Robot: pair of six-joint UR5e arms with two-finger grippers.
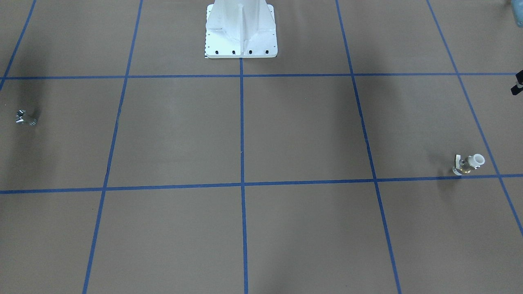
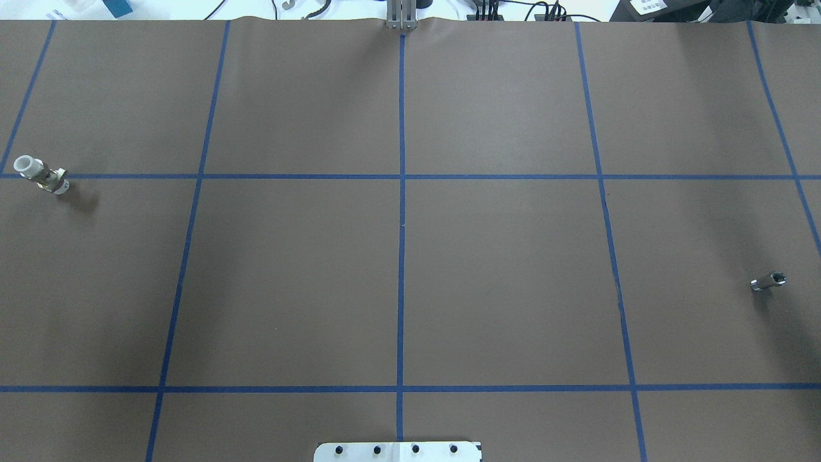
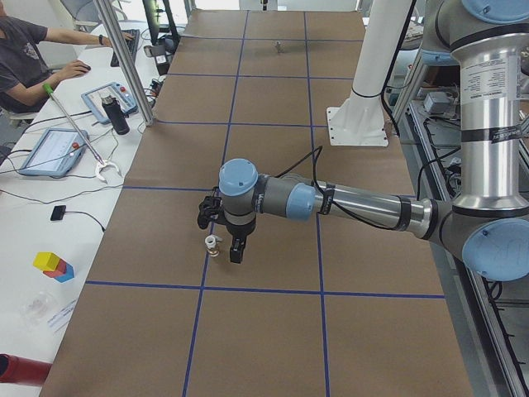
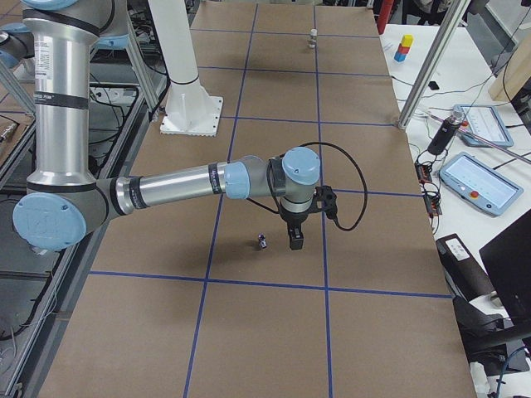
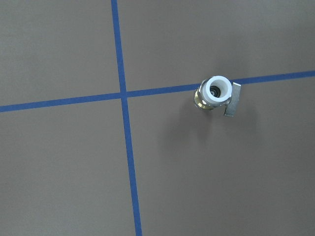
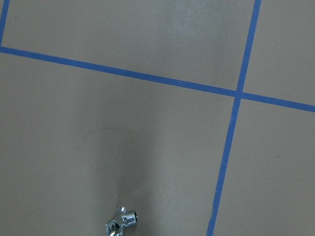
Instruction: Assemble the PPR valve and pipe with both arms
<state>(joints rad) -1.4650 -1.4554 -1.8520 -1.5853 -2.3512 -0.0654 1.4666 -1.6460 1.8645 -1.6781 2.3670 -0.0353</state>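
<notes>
The PPR valve (image 1: 469, 163), white with a brass middle and a flat lever, stands socket up beside a blue tape line. It also shows in the overhead view (image 2: 42, 174) and the left wrist view (image 5: 216, 93). My left gripper (image 3: 220, 240) hangs just above it; it is open. The pipe (image 1: 26, 117), a tiny silver fitting, lies at the table's other end, and also shows in the overhead view (image 2: 768, 281) and the right wrist view (image 6: 120, 225). My right gripper (image 4: 294, 238) hangs beside the pipe (image 4: 262, 242); I cannot tell its state.
The white robot pedestal (image 1: 241, 36) stands at the table's middle edge. Blue tape lines grid the brown table. An aluminium post (image 3: 124, 66), tablets and a seated operator (image 3: 25, 50) are along the far side. A dark part (image 1: 517, 83) pokes in at the front view's right edge.
</notes>
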